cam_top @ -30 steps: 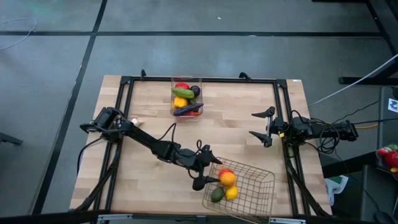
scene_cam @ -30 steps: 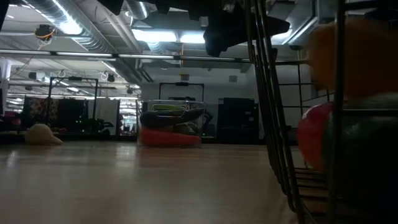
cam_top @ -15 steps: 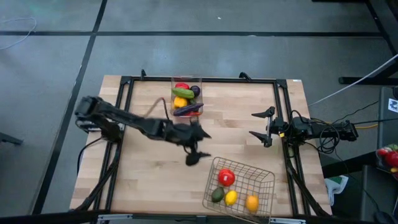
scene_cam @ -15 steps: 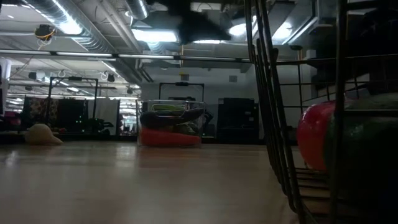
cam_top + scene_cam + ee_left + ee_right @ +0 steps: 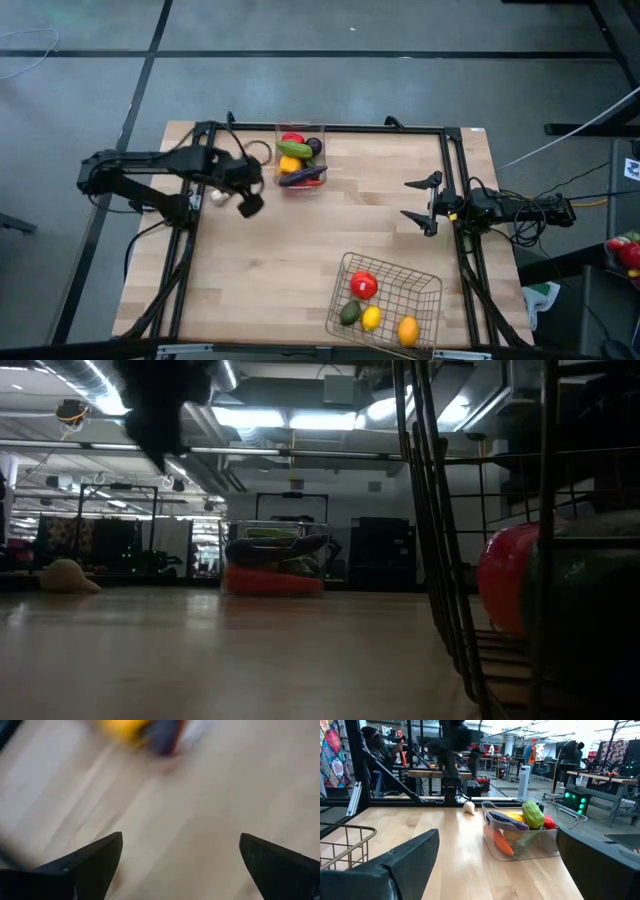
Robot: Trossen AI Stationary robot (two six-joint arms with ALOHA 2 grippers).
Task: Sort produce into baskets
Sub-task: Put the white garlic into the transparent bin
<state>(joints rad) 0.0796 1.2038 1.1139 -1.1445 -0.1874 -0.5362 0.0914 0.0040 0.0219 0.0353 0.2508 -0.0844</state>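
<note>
My left gripper [image 5: 247,187] is open and empty above the table's far left part, just left of the clear bin [image 5: 300,158]; its wrist view shows the two fingers wide apart [image 5: 180,840] over bare wood. The bin holds red, green, yellow, orange and purple produce. One white piece [image 5: 217,197] lies on the table close to the left gripper. The wire basket [image 5: 430,285] stands at the near right with a red [image 5: 363,285], a green [image 5: 349,313], a yellow [image 5: 371,318] and an orange piece [image 5: 407,328]. My right gripper [image 5: 415,202] waits open at the right.
Black frame rails [image 5: 320,128] run along the table's far, left and right edges. Bare wood [image 5: 270,270] lies between bin and basket. The right wrist view shows the bin [image 5: 525,827], the white piece [image 5: 469,807] and the basket's rim [image 5: 345,842].
My left gripper has left the wire basket, risen and swung toward the table's far left, ending beside the clear bin. The orange piece that lay by the gripper near the red piece has moved to the basket's near right corner.
</note>
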